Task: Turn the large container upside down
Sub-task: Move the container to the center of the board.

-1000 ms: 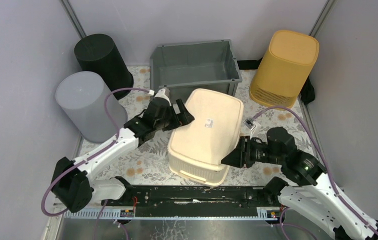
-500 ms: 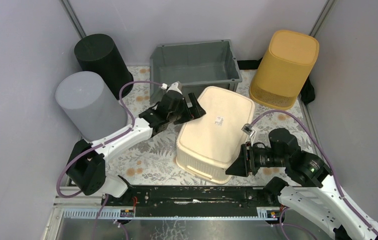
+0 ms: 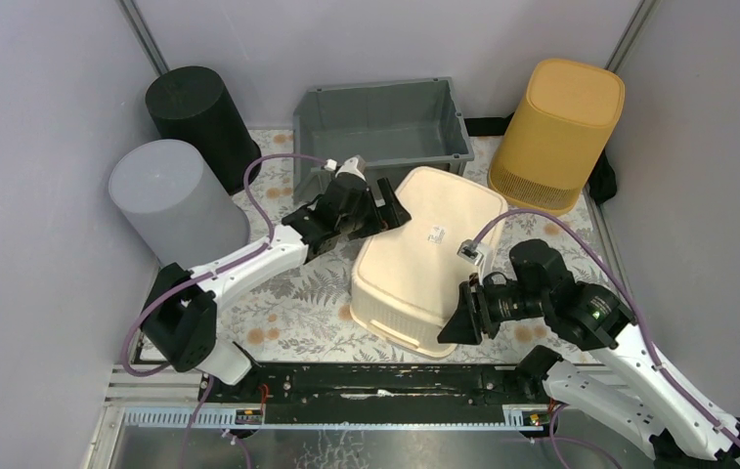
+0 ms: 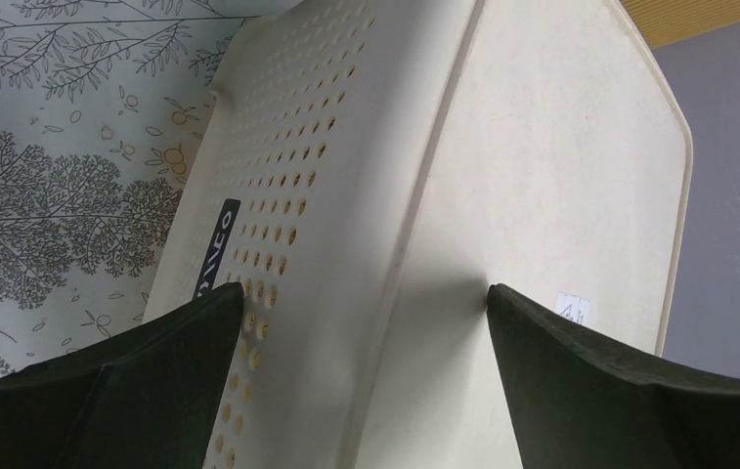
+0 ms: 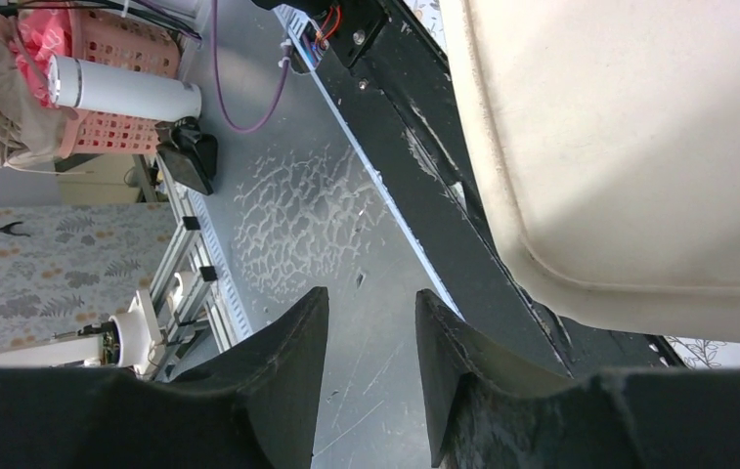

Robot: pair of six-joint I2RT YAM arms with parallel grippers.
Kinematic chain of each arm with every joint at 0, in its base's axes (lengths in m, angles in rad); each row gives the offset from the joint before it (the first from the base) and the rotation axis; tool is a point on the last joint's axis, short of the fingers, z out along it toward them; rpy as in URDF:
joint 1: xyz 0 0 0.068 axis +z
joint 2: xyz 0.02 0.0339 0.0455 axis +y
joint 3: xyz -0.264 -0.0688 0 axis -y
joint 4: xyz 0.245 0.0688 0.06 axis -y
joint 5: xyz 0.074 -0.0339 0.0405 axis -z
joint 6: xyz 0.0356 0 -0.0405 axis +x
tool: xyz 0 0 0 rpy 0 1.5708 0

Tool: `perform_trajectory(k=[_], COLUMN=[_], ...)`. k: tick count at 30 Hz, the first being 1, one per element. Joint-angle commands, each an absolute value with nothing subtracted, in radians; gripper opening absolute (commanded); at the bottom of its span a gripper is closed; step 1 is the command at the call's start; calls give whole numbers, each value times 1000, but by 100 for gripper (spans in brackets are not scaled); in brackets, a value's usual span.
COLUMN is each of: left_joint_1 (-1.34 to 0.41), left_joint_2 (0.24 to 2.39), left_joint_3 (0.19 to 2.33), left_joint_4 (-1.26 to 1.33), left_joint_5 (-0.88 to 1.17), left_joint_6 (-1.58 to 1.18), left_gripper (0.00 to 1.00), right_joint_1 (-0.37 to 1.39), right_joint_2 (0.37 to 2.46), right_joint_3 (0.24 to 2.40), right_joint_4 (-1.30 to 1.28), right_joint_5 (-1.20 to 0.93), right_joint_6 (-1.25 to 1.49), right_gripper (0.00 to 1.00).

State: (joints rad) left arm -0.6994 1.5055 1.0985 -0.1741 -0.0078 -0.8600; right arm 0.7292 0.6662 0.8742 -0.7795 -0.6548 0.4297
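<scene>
The large container (image 3: 429, 256) is a cream plastic tub lying bottom-up on the patterned table, its flat base with a small white label facing up. My left gripper (image 3: 385, 209) is wide open at its far left corner. In the left wrist view the fingers straddle the edge between the perforated side wall (image 4: 287, 195) and the base, left gripper (image 4: 366, 305) unclamped. My right gripper (image 3: 454, 320) sits at the tub's near right rim. In the right wrist view the cream rim (image 5: 639, 147) lies to the right of the right gripper (image 5: 370, 305), whose fingers are apart with nothing between them.
A grey open bin (image 3: 380, 122) stands behind the tub. A yellow basket (image 3: 556, 117) stands bottom-up at the back right. A black cylinder (image 3: 195, 107) and a grey cylinder (image 3: 170, 200) stand at the left. The black base rail (image 3: 375, 376) runs along the near edge.
The tub has shifted right and away. My left gripper followed it to the far corner. My right gripper drew back from the rim and opened a little.
</scene>
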Motion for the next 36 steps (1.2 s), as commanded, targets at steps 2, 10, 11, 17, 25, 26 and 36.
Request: perform_trajectory(k=[2, 10, 11, 17, 25, 26, 36], left_joint_1=[-713, -720, -719, -720, -719, -720, -725], left_joint_2=[1593, 1638, 1640, 1650, 1680, 1682, 1673], left_joint_3=[1137, 1170, 1172, 1178, 1190, 1189, 1147], left_joint_4=[-256, -256, -256, -264, -263, -262, -245], left_joint_5=[-41, -33, -35, -37, -27, -27, -15], left_joint_6=[-804, -798, -797, -783, -775, -775, -775], left_gripper=[100, 100, 100, 100, 100, 100, 100], right_joint_1=[747, 770, 782, 870, 1066, 1119, 1364], right_joint_2=[678, 742, 760, 851, 903, 913, 1102], right_joint_3=[942, 977, 978, 986, 1074, 1084, 1018], right_joint_4=[-800, -864, -871, -864, -794, -786, -750], right_joint_5=[-652, -596, -582, -473, -195, -140, 159], right_joint_6=[359, 298, 292, 285, 387, 413, 619], right_gripper=[46, 46, 46, 46, 46, 46, 49])
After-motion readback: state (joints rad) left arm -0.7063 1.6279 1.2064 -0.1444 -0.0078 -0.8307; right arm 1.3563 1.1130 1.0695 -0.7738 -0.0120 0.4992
